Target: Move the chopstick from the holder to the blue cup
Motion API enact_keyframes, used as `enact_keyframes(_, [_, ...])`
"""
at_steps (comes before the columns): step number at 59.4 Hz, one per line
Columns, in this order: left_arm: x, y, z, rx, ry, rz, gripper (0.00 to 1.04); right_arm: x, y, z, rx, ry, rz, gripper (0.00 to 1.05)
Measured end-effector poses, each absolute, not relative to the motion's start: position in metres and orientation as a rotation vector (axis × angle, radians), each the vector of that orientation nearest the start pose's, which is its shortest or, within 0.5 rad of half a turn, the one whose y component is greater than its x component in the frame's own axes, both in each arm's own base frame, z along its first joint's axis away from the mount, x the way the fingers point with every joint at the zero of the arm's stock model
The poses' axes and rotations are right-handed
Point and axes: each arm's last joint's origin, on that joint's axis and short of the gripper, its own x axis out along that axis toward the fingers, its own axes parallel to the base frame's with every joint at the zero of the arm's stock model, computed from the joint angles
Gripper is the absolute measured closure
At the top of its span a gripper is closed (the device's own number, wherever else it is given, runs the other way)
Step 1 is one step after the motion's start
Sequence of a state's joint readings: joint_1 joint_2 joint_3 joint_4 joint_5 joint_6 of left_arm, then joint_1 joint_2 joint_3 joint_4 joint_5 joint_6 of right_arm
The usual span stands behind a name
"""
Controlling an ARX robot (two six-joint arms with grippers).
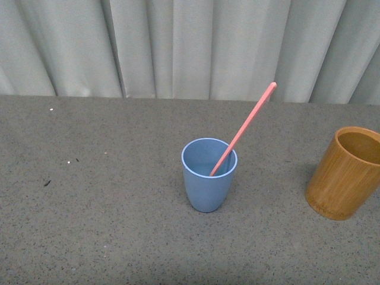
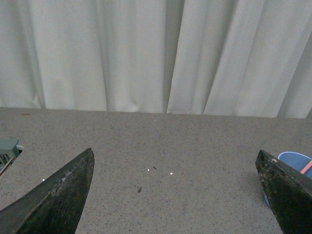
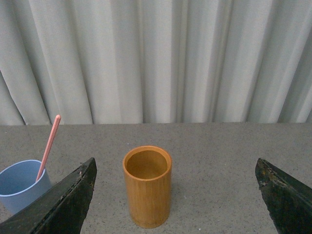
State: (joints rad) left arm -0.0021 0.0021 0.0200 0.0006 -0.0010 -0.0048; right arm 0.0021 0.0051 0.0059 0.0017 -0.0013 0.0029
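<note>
The salmon-pink chopstick [image 1: 243,129] stands tilted in the light blue cup [image 1: 208,184] at the table's middle, its top leaning to the back right. The orange-brown bamboo holder [image 1: 344,173] stands upright and empty at the right edge. Neither arm shows in the front view. My left gripper [image 2: 175,168] is open over bare table, with the blue cup's rim [image 2: 294,158] peeking past one finger. My right gripper [image 3: 175,168] is open, and the holder [image 3: 147,187] stands ahead of it between the fingers, untouched. The blue cup [image 3: 17,187] and chopstick [image 3: 48,146] show beside it.
The table [image 1: 89,196] is a grey speckled surface backed by a pale pleated curtain [image 1: 178,47]. Small dark and white specks [image 1: 47,183] lie at the left. A pale green object [image 2: 7,148] sits at the edge of the left wrist view.
</note>
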Motion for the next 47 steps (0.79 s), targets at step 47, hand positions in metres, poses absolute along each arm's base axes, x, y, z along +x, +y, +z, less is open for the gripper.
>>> enact_keyframes(47, [0.0966, -0.0002, 0.1702, -0.005, -0.018, -0.001, 0.07, 0.0977, 0.0002, 0.1653, 0.003, -0.002, 0.003, 0.09])
